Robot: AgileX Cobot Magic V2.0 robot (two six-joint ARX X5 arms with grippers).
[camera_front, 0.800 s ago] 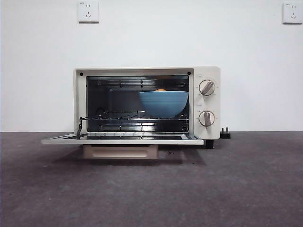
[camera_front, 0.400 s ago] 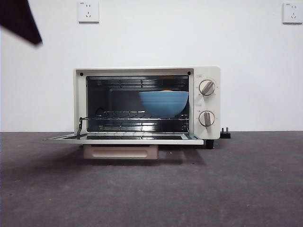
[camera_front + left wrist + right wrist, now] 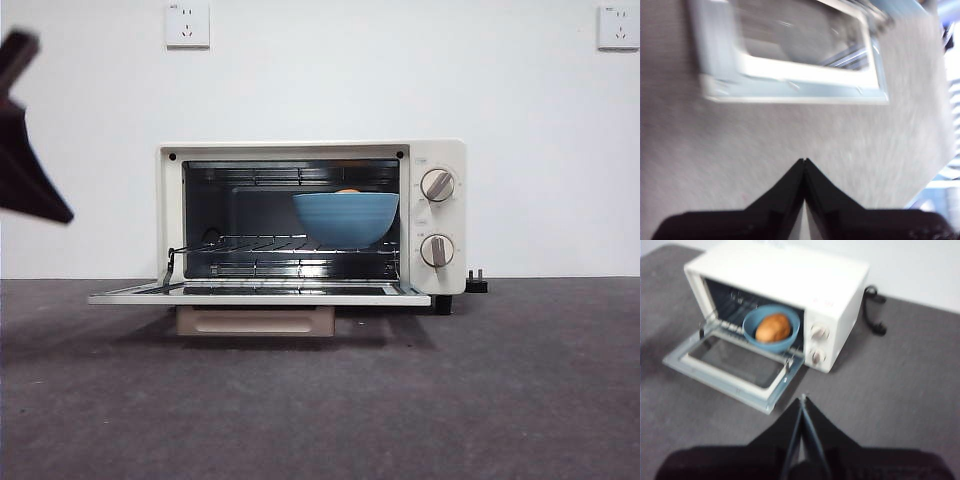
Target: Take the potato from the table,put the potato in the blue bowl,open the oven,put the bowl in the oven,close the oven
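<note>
The oven [image 3: 311, 218] stands on the table [image 3: 520, 390] with its door [image 3: 258, 294] dropped flat toward the camera, and the beige handle [image 3: 255, 320] shows just under the door's front edge. Inside, on the wire rack [image 3: 290, 245], the blue bowl [image 3: 345, 220] sits at the side near the two knobs [image 3: 436, 185]. In the right wrist view the potato [image 3: 773, 327] lies in the blue bowl [image 3: 771, 328], filling most of it; from the front only a thin orange sliver shows over the rim at 12 o'clock. No brand name or label can be read on the oven – the small marks around the knobs are too tiny and blurred. Two white wall sockets [image 3: 187, 24] are on the wall above, and a black plug [image 3: 476, 283] lies at the oven's 3 o'clock side. The left gripper [image 3: 804, 161] has its jaws pressed together with nothing between them; it hangs over the table to the left of the open door, apart from it. The dark shape at the front view's 9 o'clock edge [image 3: 25, 165] is probably this same arm. The right gripper [image 3: 803, 398] is likewise clenched on nothing, high above the table and well apart from the oven [image 3: 780, 300].
</note>
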